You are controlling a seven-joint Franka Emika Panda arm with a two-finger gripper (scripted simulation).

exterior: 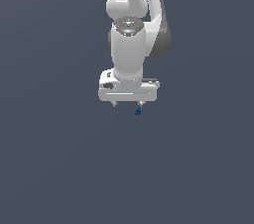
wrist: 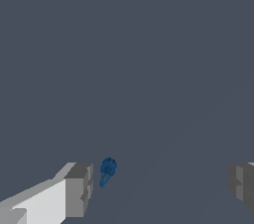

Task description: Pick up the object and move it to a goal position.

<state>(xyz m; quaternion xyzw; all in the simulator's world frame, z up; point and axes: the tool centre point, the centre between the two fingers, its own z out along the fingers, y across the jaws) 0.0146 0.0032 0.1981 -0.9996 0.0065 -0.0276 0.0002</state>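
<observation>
My white arm [exterior: 130,44] is hanging straight down over a plain dark grey ground [exterior: 59,168], and I am seeing no writing, labels or containers anywhere. My gripper [exterior: 128,104] is spread wide and holding nothing, its fingers [wrist: 79,188] standing well apart. The object [exterior: 138,112], a tiny dark-blue blob, is sitting just beside one fingertip in the wrist view [wrist: 107,170], inside the gap, not touching it.
</observation>
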